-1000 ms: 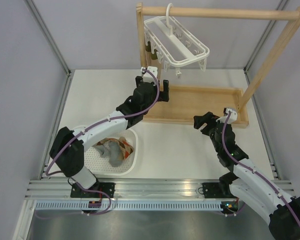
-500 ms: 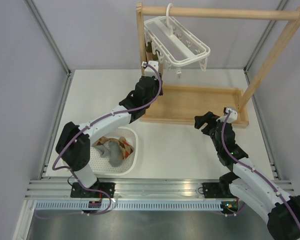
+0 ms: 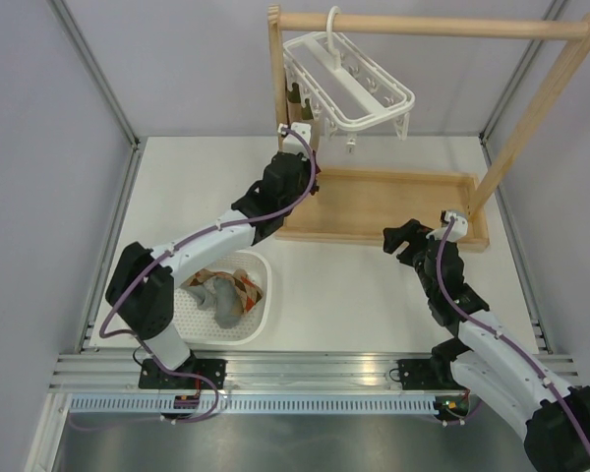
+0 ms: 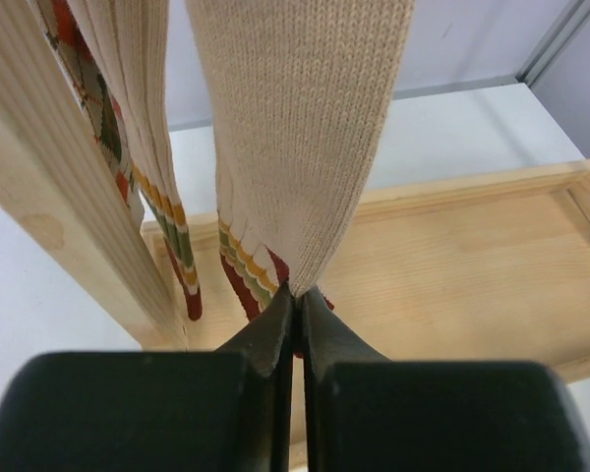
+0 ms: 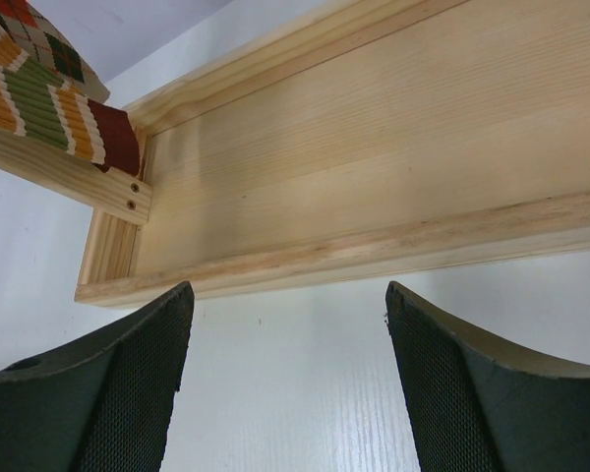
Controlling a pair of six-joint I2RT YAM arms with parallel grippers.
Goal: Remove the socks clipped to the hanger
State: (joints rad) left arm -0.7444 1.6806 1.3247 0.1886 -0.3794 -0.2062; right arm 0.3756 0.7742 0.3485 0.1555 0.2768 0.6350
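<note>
Left gripper (image 4: 297, 298) grips 1 cream sock (image 4: 295, 128) by its tip; a pull could slip free or swing the hanger (image 3: 346, 87) at 12 o'clock. Right gripper (image 5: 287, 300) released.

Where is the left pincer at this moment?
The left pincer is shut on the tip of a hanging cream sock; in the top view it sits under the left end of the white hanger, beside the rack's left wooden post.

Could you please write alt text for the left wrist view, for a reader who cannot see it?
The left gripper is shut on the bottom tip of a hanging cream sock. A second sock with red, orange and olive stripes hangs beside it, near a wooden post, and a wooden tray lies beyond.
</note>
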